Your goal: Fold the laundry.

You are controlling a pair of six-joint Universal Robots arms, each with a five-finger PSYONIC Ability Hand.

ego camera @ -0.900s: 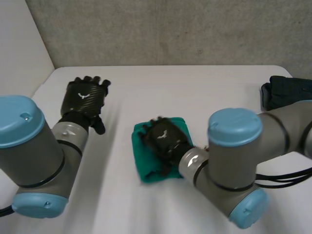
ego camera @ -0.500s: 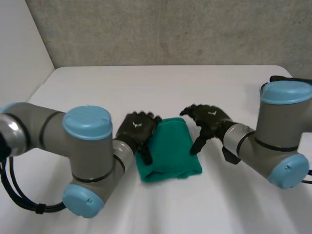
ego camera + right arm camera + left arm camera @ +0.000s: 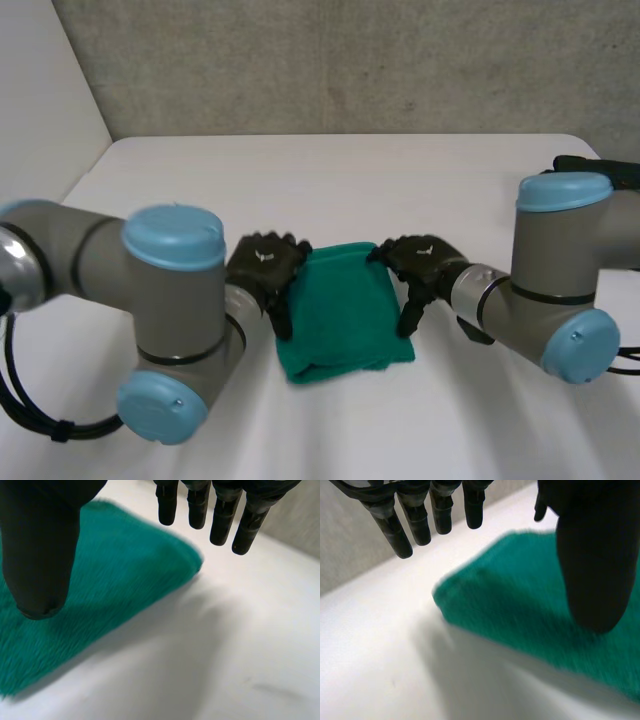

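A folded green cloth (image 3: 343, 312) lies on the white table (image 3: 330, 180), between my two hands. My left hand (image 3: 265, 266) rests at the cloth's left edge, open, with its fingers (image 3: 415, 517) straight above the table past a cloth corner (image 3: 470, 597) and its thumb over the cloth. My right hand (image 3: 417, 262) sits at the cloth's right edge, open too, its fingers (image 3: 220, 515) straight over the table beyond the cloth's corner (image 3: 170, 560). Neither hand grips the cloth.
A dark garment (image 3: 580, 168) lies at the table's far right edge. A grey wall stands behind the table. Both arms' elbows (image 3: 175, 330) hang over the near part of the table.
Earlier my right hand lay on the cloth and my left hand was far left. Since then the right hand has moved to the cloth's right edge and the left hand to its left edge.
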